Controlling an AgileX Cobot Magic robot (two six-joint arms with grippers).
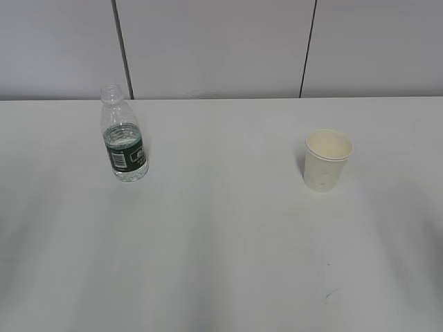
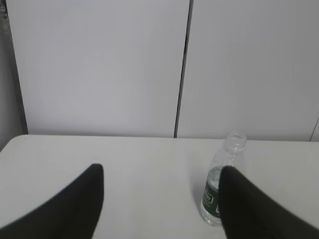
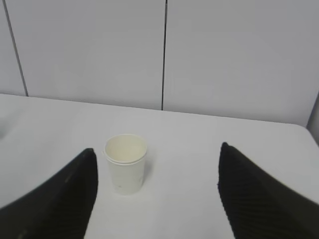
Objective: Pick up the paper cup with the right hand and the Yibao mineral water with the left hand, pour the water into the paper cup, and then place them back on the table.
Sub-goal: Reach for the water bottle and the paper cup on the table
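Note:
The Yibao mineral water bottle (image 1: 124, 135) stands upright and uncapped on the left of the white table (image 1: 221, 228), partly filled. The cream paper cup (image 1: 326, 160) stands upright on the right. Neither arm shows in the exterior view. In the left wrist view my left gripper (image 2: 162, 172) is open and empty; the bottle (image 2: 219, 184) stands ahead, partly behind the right finger (image 2: 249, 209). In the right wrist view my right gripper (image 3: 157, 152) is open and empty; the cup (image 3: 125, 163) stands ahead, just right of the left finger (image 3: 65, 199).
A grey panelled wall (image 1: 221, 48) with dark vertical seams rises behind the table's far edge. Faint scuff marks (image 1: 329, 294) lie on the table near the front right.

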